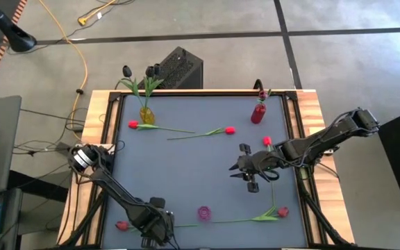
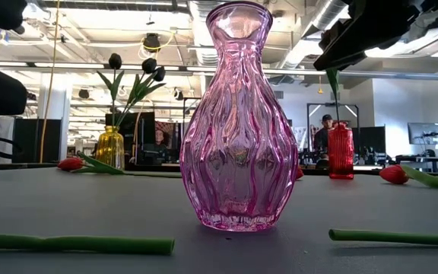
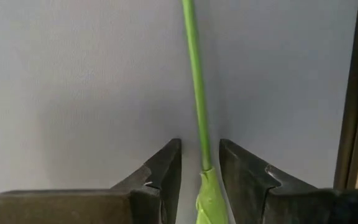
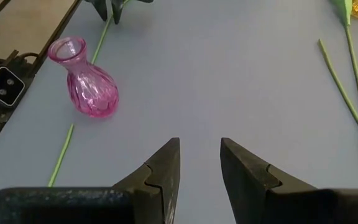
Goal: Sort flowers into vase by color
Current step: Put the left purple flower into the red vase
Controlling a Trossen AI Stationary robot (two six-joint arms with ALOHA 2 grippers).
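My left gripper [image 3: 199,144] points down at the near left of the mat [image 1: 155,232], open, one finger on each side of the green stem [image 3: 193,62] of a red tulip [image 1: 121,225] that lies flat on the mat; neither finger touches it. My right gripper [image 4: 199,142] hangs open and empty above the mat's right half [image 1: 245,177]. A pink glass vase [image 1: 204,212] stands empty near the front edge. A yellow vase [image 1: 146,114] at the far left holds near-black tulips. A red vase [image 1: 258,112] at the far right holds one flower.
More red tulips lie flat on the mat: two toward the far side [image 1: 132,125] [image 1: 229,130], one beside my right arm [image 1: 267,141], one at the near right [image 1: 282,212] with its stem reaching toward the pink vase. The table's wooden rim [image 1: 311,111] frames the mat.
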